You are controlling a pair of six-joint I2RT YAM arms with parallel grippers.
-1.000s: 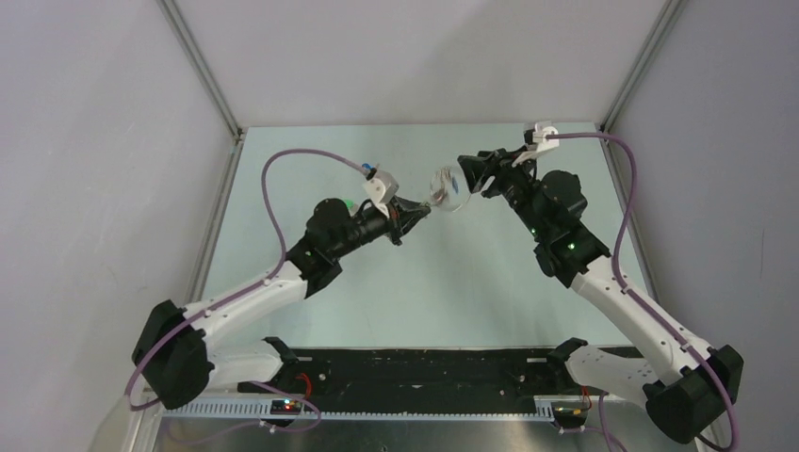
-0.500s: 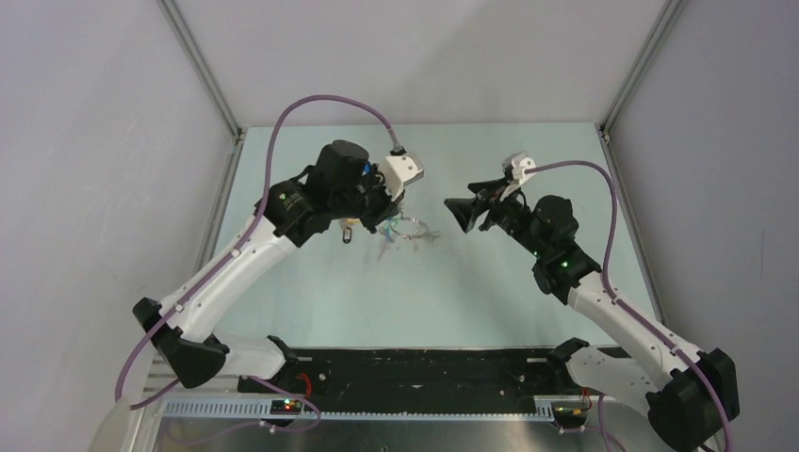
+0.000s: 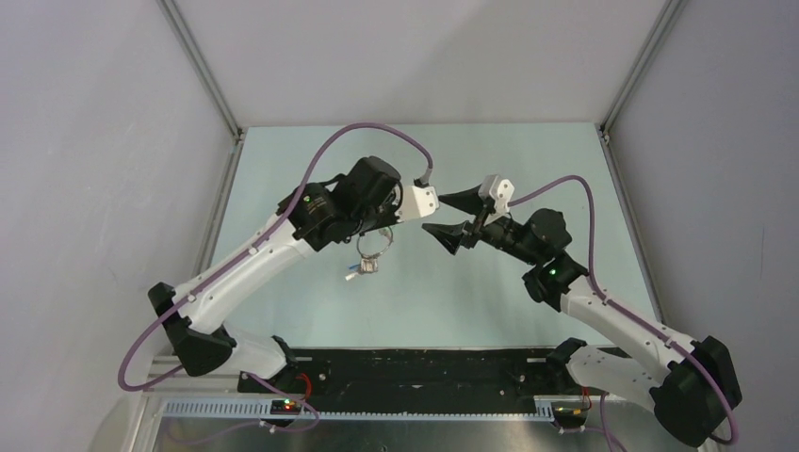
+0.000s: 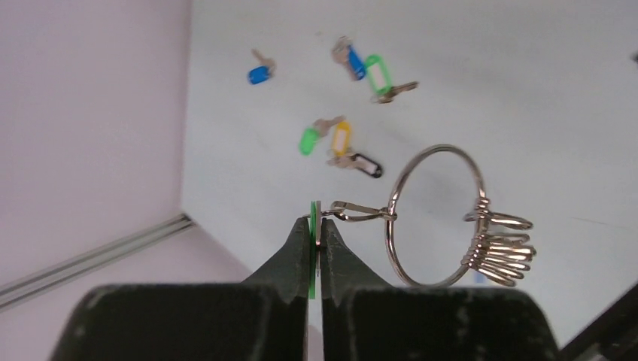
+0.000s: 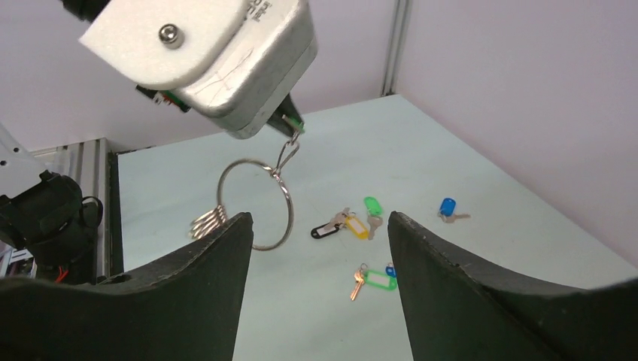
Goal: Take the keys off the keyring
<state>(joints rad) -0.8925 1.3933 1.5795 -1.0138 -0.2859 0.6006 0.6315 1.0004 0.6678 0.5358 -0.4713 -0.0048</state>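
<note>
My left gripper [image 4: 317,226] is shut on a thin green tag [image 4: 312,242], seen edge-on. A silver clasp [image 4: 360,213] links the tag to the big round keyring [image 4: 396,192], which hangs in the air with a bundle of small silver rings [image 4: 500,253] on it. From above the keyring [image 3: 372,245] dangles under the left gripper [image 3: 384,226]. My right gripper [image 3: 435,215] stands open just right of it, nothing between its fingers [image 5: 203,278]. In the right wrist view the keyring [image 5: 288,210] hangs ahead of the left finger. Loose keys with coloured tags [image 4: 340,144] lie on the table.
On the pale green table [image 5: 316,316] lie a blue-capped key [image 5: 448,208], a black, yellow and green cluster [image 5: 347,222] and a green tag with a copper key [image 5: 374,280]. White walls with metal corner rails [image 3: 200,71] close in the back and sides.
The right gripper opened wider. The left arm swung the keyring toward the near left, and the right gripper followed leftward.
</note>
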